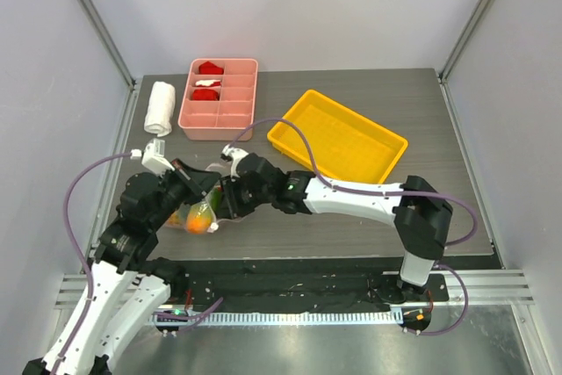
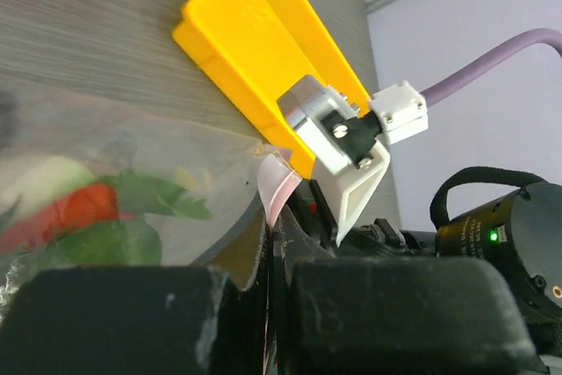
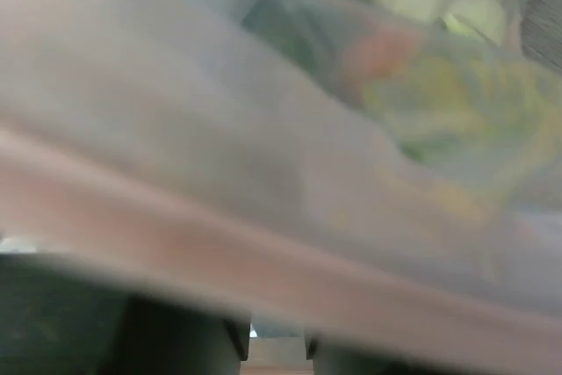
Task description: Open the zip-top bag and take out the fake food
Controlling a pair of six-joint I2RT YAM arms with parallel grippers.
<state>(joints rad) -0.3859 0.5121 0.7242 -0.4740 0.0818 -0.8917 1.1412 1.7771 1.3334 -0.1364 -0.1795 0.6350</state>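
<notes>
Tabletop seen from above, with two robot arms meeting near the left front of a dark table (image 1: 439, 111). At far left, toward the back, a rolled white towel (image 1: 160, 108) lies just beside a pink divided tray (image 1: 235, 120), whose back compartments hold red-and-white pieces (image 1: 207, 82).

In front of these is the left gripper (image 1: 198, 187), at the end of the left-hand arm. Its wrist camera shows its two dark fingers (image 2: 114, 322) drawn almost together. The clear film and pale pink zip strip (image 2: 276, 183) of the bag (image 2: 176, 164) are pinched in the narrow slot between them.

The bag hangs crumpled above the table between the two grippers, with the toy food (image 1: 200, 219) inside it. An orange piece and a green-and-yellow piece show through from above. Red, green and white shapes show through in the left wrist view.

The right gripper (image 1: 230, 189) is pressed against the bag just beside the left one, its arm stretching away to the right. Its own camera is filled by blurred plastic, with the pink strip crossing just above dark fingers (image 3: 88, 331). Whether those fingers are clamped on the strip cannot be told.

Further right and back, a yellow tray (image 1: 342, 140) sits at an angle, well apart from the bag.
</notes>
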